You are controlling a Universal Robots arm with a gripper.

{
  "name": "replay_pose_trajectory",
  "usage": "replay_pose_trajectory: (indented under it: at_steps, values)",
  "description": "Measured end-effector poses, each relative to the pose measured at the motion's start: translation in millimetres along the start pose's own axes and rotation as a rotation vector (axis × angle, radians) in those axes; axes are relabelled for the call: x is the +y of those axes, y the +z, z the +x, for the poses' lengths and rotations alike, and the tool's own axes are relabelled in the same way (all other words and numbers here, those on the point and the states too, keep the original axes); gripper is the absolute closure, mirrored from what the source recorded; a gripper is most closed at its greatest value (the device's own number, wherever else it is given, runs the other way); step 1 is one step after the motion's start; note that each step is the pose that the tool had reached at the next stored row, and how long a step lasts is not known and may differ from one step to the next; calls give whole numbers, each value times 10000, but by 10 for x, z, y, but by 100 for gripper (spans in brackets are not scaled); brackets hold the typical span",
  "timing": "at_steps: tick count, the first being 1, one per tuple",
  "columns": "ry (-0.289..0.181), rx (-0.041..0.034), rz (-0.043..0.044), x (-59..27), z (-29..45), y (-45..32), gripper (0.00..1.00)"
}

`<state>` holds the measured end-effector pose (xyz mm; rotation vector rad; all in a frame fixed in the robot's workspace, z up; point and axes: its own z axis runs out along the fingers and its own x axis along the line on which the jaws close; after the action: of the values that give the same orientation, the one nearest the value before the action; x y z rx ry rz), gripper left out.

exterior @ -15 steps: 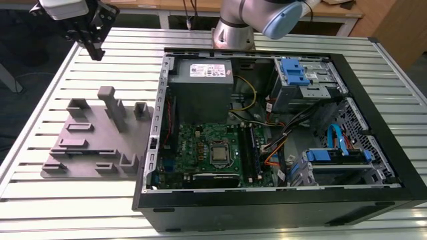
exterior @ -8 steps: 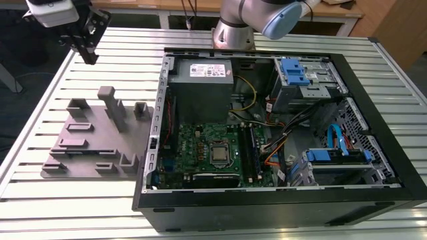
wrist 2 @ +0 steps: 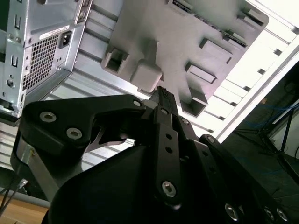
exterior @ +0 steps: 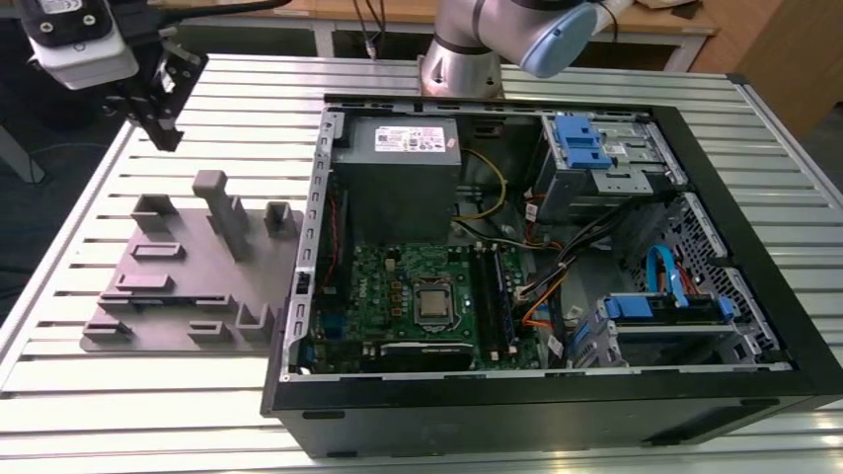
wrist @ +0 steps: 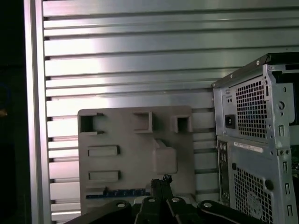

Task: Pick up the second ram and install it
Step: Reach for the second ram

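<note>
Where the gripper (exterior: 164,133) hangs above the slatted table (exterior: 79,395), off the far corner of the grey holder plate (exterior: 197,286) at the exterior view's left, both wrist views show its fingers (wrist 2: 161,100) pressed together, gripping nothing. Just past them, in the first wrist view, the second ram (wrist: 122,192) lies as a thin bluish strip in its holder on the plate; one end is hidden behind the gripper's links and its chips are too faint to tell. Beside the plate sits the open computer case (exterior: 777,296).
</note>
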<state>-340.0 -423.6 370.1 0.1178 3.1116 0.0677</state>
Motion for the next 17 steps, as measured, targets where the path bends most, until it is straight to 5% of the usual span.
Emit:
replay_pose_trajectory:
  at_steps: [9,17]
  values:
    - [-1,1,0,-161,72,116,86]
    - [-2,2,1,-206,237,255,86]
